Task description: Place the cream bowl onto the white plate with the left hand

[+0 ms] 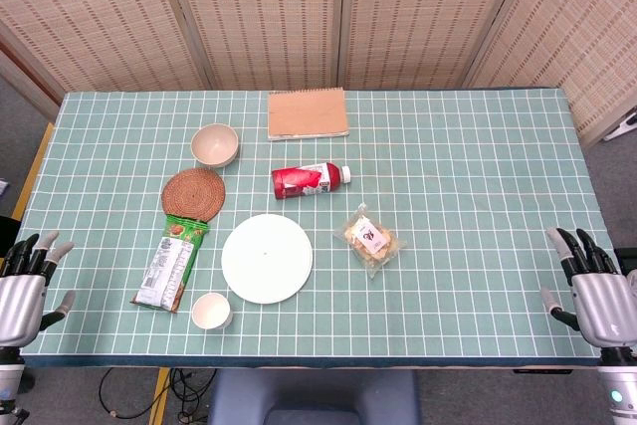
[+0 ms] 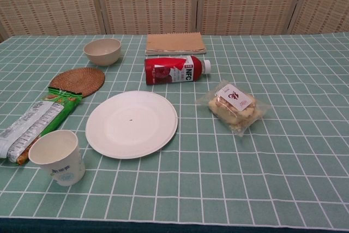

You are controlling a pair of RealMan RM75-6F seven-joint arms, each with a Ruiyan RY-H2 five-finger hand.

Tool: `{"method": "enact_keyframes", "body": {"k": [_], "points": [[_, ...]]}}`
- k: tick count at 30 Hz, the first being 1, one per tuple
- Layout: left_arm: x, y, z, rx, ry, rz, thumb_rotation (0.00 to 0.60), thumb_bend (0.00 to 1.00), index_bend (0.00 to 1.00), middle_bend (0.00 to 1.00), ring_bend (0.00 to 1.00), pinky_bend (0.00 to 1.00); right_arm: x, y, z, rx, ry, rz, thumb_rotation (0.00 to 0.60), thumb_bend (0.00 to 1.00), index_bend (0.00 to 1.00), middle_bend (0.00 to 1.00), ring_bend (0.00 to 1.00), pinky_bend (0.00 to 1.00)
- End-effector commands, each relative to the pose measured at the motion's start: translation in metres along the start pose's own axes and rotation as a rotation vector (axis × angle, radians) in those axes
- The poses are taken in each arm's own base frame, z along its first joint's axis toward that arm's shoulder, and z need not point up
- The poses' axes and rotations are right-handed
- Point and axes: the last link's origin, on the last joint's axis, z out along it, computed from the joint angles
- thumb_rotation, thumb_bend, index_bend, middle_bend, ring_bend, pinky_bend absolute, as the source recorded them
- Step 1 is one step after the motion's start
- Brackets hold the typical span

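green checked table (image 1: 478,146), one cream bowl (image 1: 215,144), one white plate (image 1: 267,258), left hand (image 1: 25,286) and right hand (image 1: 597,291) both spread, empty

Left hand (image 1: 25,291) and right hand (image 1: 597,291) cut off by head-view edges, outside chest view; green snack packet (image 2: 32,126) clipped at chest-view left edge.

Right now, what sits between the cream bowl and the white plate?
The round woven coaster sits partly between the cream bowl and the white plate, offset left; the direct line is bare tablecloth. Clearest in the head view.
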Motion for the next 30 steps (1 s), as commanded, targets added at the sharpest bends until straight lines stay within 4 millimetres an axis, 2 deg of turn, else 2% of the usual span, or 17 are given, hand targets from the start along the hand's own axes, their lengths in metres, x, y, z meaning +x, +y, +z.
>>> {"method": "enact_keyframes", "body": {"k": [1, 10, 18, 24, 30], "points": [[0.000, 0.001, 0.000, 0.000, 0.003, 0.000, 0.600, 0.31, 0.18, 0.07, 0.05, 0.08, 0.001, 0.001, 0.000, -0.001, 0.004, 0.002, 0.600, 0.30, 0.00, 0.10, 0.00, 0.15], [0.002, 0.001, 0.001, -0.009, 0.008, -0.001, 0.600, 0.31, 0.18, 0.07, 0.05, 0.08, 0.002, 0.002, -0.001, -0.001, 0.010, 0.006, 0.600, 0.30, 0.00, 0.10, 0.00, 0.15], [0.003, 0.005, 0.009, -0.040, 0.011, -0.008, 0.600, 0.31, 0.18, 0.07, 0.05, 0.08, 0.007, 0.003, -0.003, -0.005, 0.028, 0.003, 0.600, 0.30, 0.00, 0.10, 0.00, 0.15], [0.003, 0.009, 0.029, -0.084, 0.013, -0.022, 0.600, 0.31, 0.19, 0.07, 0.06, 0.08, 0.012, 0.003, -0.005, -0.004, 0.042, -0.004, 0.600, 0.30, 0.00, 0.10, 0.00, 0.15], [0.003, 0.016, 0.058, -0.145, 0.009, -0.021, 0.600, 0.31, 0.19, 0.07, 0.08, 0.08, 0.016, 0.002, -0.005, 0.004, 0.049, -0.011, 0.600, 0.30, 0.00, 0.10, 0.00, 0.15]]}}
